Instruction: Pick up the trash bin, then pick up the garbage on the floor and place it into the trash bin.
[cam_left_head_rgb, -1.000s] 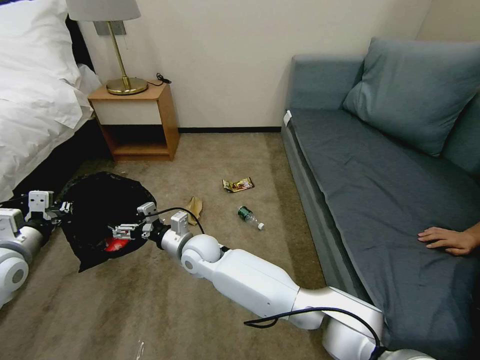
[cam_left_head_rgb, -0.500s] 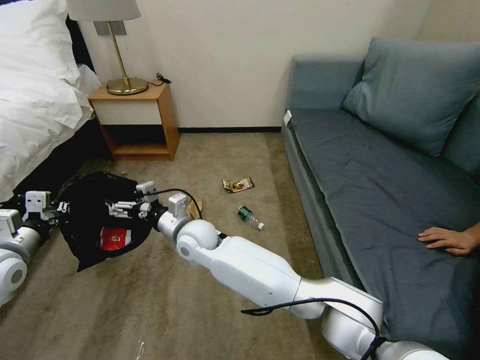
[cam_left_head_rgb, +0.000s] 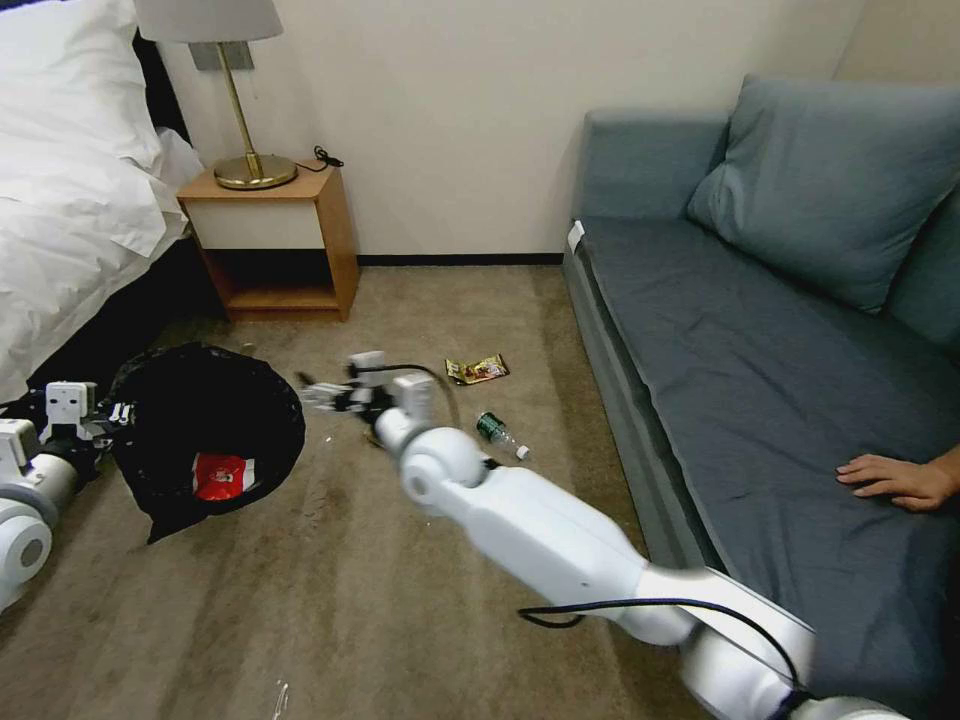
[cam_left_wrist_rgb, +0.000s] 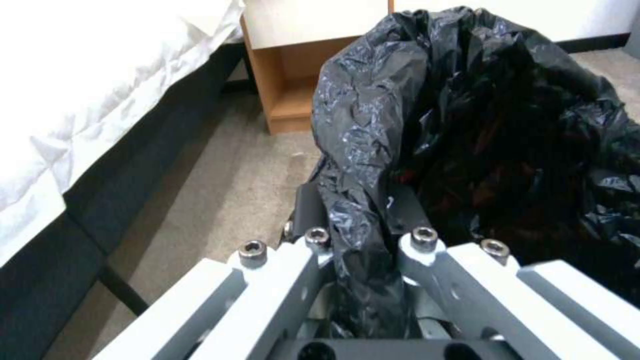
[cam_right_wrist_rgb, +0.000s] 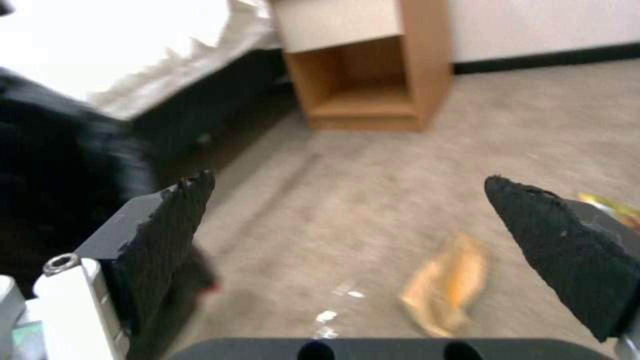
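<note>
Now the left tool (cam_left_wrist_rgb: 363, 240) grips the trash bin (cam_left_head_rgb: 205, 435) by its loose bag beside the bed (cam_left_head_rgb: 70, 180); the right tool (cam_right_wrist_rgb: 347, 240), gaping empty, hovers over the brown paper bag (cam_right_wrist_rgb: 443, 285), and that thin liner might slip.

The right gripper (cam_left_head_rgb: 322, 395) hung with its jaws wide apart and nothing between them. Bare carpet (cam_right_wrist_rgb: 373, 200) lay open ahead of it as far as the nightstand (cam_right_wrist_rgb: 373, 75). The crumpled brown paper bag (cam_right_wrist_rgb: 443, 285) lay just below its fingertips, unobstructed. On its left side, the trash bin (cam_left_head_rgb: 205, 430) bulged near, narrowing the way there.
</note>
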